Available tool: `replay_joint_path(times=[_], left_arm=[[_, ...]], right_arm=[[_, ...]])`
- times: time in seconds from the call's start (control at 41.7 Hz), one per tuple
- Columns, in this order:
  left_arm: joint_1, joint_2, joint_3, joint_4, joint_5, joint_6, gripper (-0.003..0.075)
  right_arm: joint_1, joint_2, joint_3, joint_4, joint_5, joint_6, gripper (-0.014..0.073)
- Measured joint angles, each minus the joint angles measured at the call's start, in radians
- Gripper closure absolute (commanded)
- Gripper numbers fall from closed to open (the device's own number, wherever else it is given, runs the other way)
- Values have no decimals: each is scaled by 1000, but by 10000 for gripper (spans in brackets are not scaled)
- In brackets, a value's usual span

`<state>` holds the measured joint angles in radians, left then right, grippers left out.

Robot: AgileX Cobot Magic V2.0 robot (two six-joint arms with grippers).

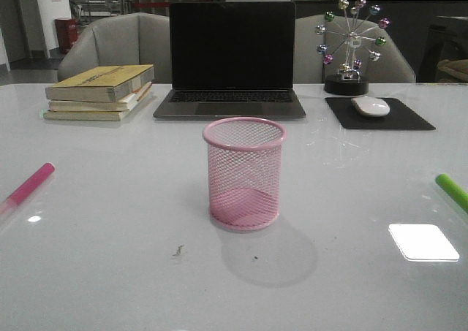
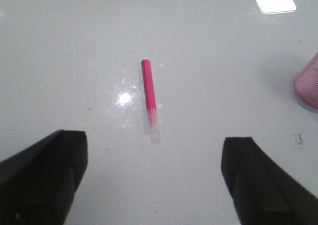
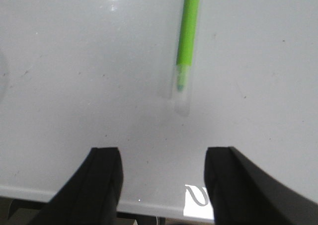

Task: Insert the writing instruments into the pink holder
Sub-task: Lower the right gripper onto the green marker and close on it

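Note:
The pink wire-mesh holder [image 1: 244,174] stands upright and empty in the middle of the table; its edge [image 2: 308,86] shows in the left wrist view. The magenta marker [image 1: 28,186] lies flat at the table's left edge. In the left wrist view this marker [image 2: 148,93] lies ahead of my left gripper [image 2: 154,158], which is open with nothing between its fingers. The lime green marker [image 1: 453,191] lies at the right edge. My right gripper [image 3: 163,163] is open and empty, with the green marker [image 3: 187,41] lying ahead of it, clear cap toward the fingers. Neither gripper shows in the front view.
A laptop [image 1: 231,61] stands behind the holder. A stack of books [image 1: 99,91] lies at the back left. At the back right are a mouse [image 1: 371,106] on a black pad [image 1: 379,115] and a ferris-wheel ornament [image 1: 349,46]. The table's near edge [image 3: 59,194] lies under the right fingers.

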<state>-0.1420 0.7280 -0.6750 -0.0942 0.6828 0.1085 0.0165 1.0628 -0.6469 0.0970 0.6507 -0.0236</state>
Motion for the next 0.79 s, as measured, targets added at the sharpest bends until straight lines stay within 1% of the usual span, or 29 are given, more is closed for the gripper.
replay_joint_path(times=[0.12,0.24,0.336,0.552,0.791], left_arm=[[-69,6,0,-2,-21,9,108],[-139,6,0,-2,-38,15,108],[-167,6,0,-2,-49,18,108],[-173,6,0,-2,-58,17,108],[-173,6,0,-2,-58,17,108]], right_arm=[[-41,134,-71,0,-14,5,109],[-59,294,-168,0,-20,6,109],[-59,408,-239,0,-20,6,109],[-59,626,-381,0,-13,6,109],[-59,780,-503,0,-13,8,109]])
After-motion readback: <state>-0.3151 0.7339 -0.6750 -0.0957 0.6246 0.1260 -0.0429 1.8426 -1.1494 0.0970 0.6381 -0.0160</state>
